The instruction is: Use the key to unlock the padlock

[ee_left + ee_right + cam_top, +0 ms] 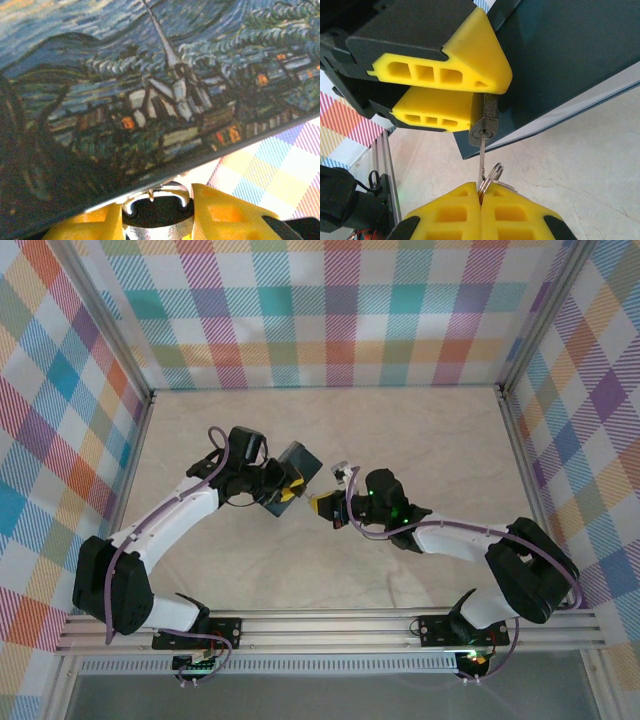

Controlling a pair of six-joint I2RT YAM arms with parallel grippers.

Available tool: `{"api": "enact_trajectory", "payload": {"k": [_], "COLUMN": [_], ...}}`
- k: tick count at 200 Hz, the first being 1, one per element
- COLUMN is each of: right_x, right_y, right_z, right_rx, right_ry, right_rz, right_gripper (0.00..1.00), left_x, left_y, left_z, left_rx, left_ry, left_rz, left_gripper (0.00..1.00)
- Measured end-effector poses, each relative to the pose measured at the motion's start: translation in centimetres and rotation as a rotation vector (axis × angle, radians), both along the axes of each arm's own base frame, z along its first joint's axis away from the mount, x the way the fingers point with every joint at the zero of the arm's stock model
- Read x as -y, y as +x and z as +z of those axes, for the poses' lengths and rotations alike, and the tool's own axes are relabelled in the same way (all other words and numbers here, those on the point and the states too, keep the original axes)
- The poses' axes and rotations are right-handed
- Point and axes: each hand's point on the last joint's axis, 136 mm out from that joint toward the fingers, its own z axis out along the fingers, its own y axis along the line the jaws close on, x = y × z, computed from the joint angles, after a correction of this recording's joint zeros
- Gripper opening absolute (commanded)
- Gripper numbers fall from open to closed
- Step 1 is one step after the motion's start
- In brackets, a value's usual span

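The small dark padlock [487, 117] is clamped between the yellow fingers [445, 75] of my left gripper [287, 492], which is shut on it. Its keyhole faces my right gripper [481, 192]. That gripper is shut on the thin silvery key [482, 152], whose tip sits in the keyhole. A key ring [493, 175] pokes out beside the key. In the left wrist view the silvery shackle [156, 192] arches over the dark padlock body [157, 210], held in my left gripper [157, 200]. The shackle sits against the edge of the painted box [150, 75]. My right gripper [328, 506] meets the left one mid-table.
The blue painted box [300, 460] is lifted right behind the padlock, and its dark side [560, 55] looms over the key. Checked walls [60, 440] close in three sides. An aluminium rail [330, 625] runs along the near edge. Beige tabletop [420, 440] lies open to the right and back.
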Motion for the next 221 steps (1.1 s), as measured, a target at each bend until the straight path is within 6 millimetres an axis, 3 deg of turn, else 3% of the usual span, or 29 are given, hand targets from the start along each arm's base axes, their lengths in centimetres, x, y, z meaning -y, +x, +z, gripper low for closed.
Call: {"api": "enact_trajectory", "payload": {"k": [61, 135, 221], "right_x": [1.1, 2.1, 1.9], "right_y": [-2.6, -2.4, -2.0], "right_z": [0.0, -2.2, -0.8], "right_rx": [0.034, 0.003, 0.043], "right_ry": [-0.018, -0.093, -0.071], "right_rz": [0.053, 0.010, 0.002], "right_gripper": [0.00, 0.00, 0.00], "left_x": [0.3, 0.4, 0.1], "left_y": [-0.6, -0.3, -0.7], "left_z": [0.1, 0.8, 0.8], "left_rx": [-0.024, -0.010, -0.020], "left_ry": [-0.011, -0.005, 0.022], "left_rz": [-0.041, -0.058, -0.067], "left_gripper": [0.12, 0.12, 0.12]}}
